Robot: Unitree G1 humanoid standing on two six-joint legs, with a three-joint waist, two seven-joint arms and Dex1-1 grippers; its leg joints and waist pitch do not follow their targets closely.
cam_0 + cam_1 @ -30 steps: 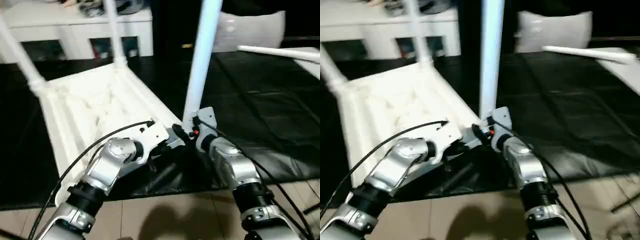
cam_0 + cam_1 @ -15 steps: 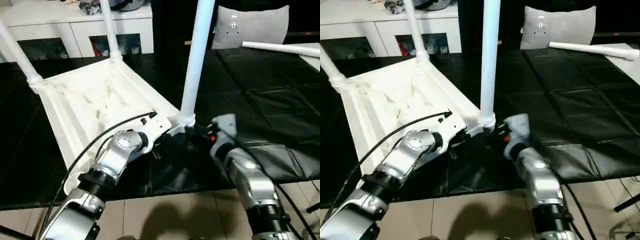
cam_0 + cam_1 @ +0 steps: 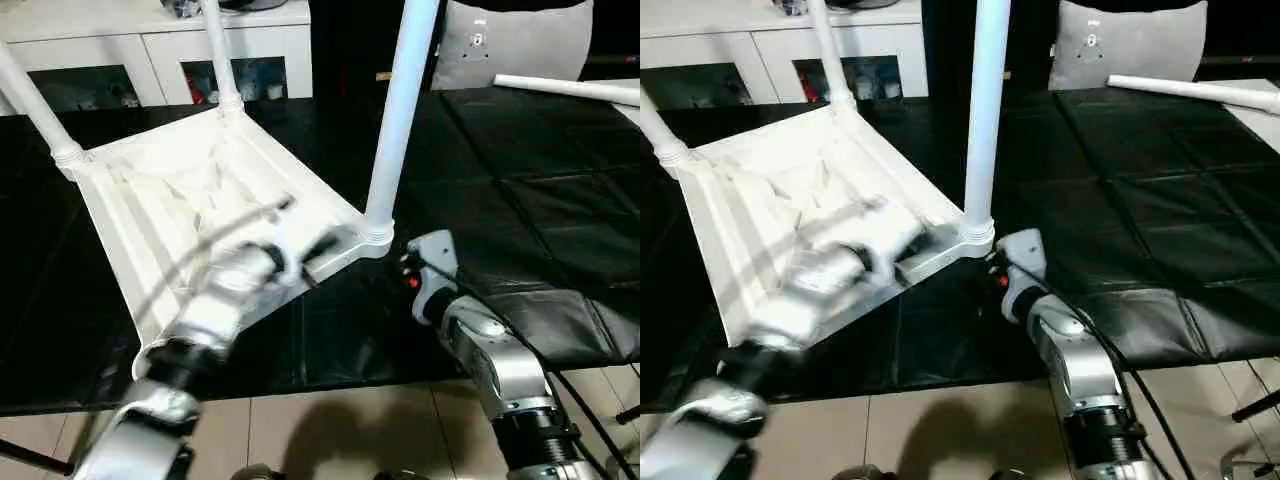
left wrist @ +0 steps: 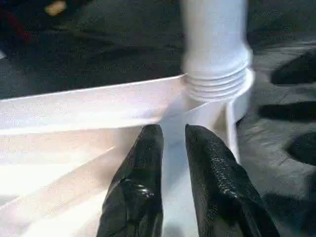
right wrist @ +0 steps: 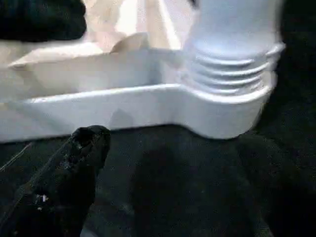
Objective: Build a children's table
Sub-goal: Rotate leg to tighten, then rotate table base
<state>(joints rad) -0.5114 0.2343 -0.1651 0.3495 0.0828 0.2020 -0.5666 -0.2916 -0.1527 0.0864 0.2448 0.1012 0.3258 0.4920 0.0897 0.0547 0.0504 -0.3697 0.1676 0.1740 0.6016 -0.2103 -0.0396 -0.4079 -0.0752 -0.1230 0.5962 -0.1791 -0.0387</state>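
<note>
Upside down on the black bench (image 3: pixel 520 150), the tabletop (image 3: pixel 190 200) carries three upright legs; a fourth leg (image 3: pixel 565 88) lies well apart. The left end effector (image 4: pixel 173 143), fingers narrowly parted, rests over its rim beside the near leg (image 3: pixel 400 110); the right end effector (image 3: pixel 395 268) stands spread just beside that corner.

Upturned tabletop (image 3: pixel 190 200) on the counter (image 3: pixel 520 200), three legs (image 3: pixel 400 110) standing in its corners (near-right one nearest the arms), fourth leg (image 3: pixel 565 88) lying far right, cushion (image 3: pixel 515 45) behind it
</note>
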